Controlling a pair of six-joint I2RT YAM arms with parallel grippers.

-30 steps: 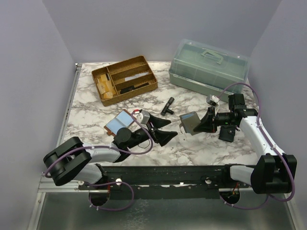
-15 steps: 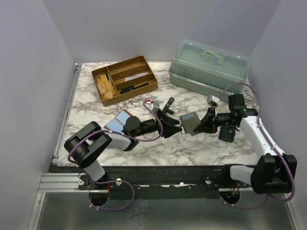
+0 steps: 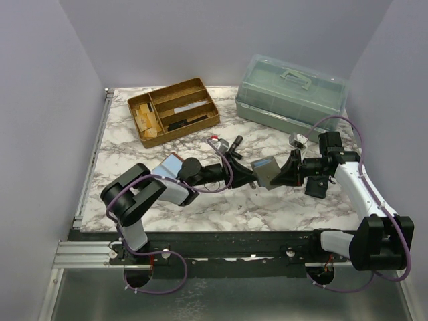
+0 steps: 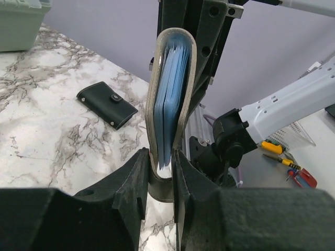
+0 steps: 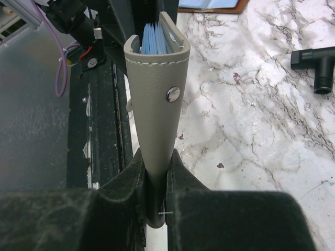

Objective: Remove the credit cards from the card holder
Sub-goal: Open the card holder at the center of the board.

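Right gripper [image 5: 155, 172] is pinching the near end of the card holder [image 5: 157, 89]. Left gripper [image 4: 161, 167] fingers [image 4: 133, 178] hug the credit cards [image 4: 170, 99] between them, can't tell if actually clamped.

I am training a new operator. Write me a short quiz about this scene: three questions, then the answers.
1. True or false: the credit cards are already out of the card holder.
2. The fingers of the left claw stand: A on either side of the holder, B both on one side of it, C far away from it.
3. Fill in: the right claw is shut on the ____.
Key: 1 false; 2 A; 3 card holder.
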